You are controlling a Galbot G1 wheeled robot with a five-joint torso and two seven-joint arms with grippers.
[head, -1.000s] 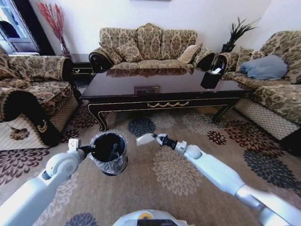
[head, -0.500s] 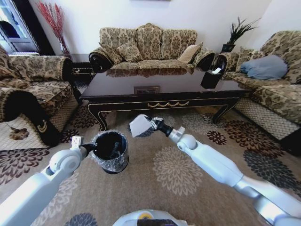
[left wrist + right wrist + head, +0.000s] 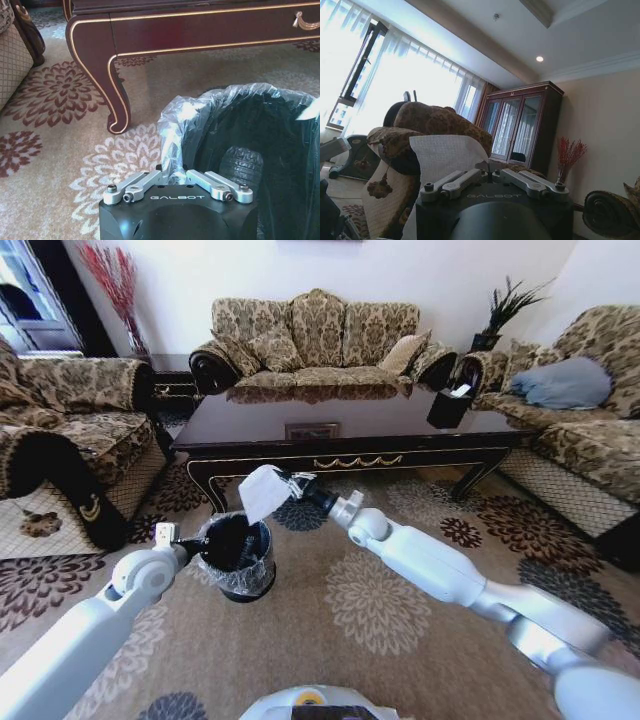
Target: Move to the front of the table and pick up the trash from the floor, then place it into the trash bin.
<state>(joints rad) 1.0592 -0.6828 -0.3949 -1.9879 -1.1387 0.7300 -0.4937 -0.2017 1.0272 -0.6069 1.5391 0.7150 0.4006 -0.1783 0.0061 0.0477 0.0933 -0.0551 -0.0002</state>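
Observation:
The white paper sheet of trash (image 3: 260,493) hangs pinched in my right gripper (image 3: 286,483), which is shut on it just above the far rim of the black trash bin (image 3: 240,580). In the right wrist view the sheet (image 3: 447,152) stands up between the fingertips of that gripper (image 3: 490,173). My left gripper (image 3: 193,546) is shut on the bin's near-left rim; the left wrist view shows this gripper (image 3: 175,176) clamped on the crinkly liner of the bin (image 3: 250,150). The dark wood table (image 3: 350,462) stands just beyond, its curved leg (image 3: 112,95) close to the bin.
Patterned sofas stand to the left (image 3: 70,430), behind (image 3: 315,340) and to the right (image 3: 580,430) of the table. A small dark tissue box (image 3: 447,405) sits on the table's right end. Open flowered rug (image 3: 370,610) lies in front of me.
My right arm has swung left and up, carrying the paper sheet from the rug's middle to above the bin. The left gripper stays on the bin's rim, barely shifted.

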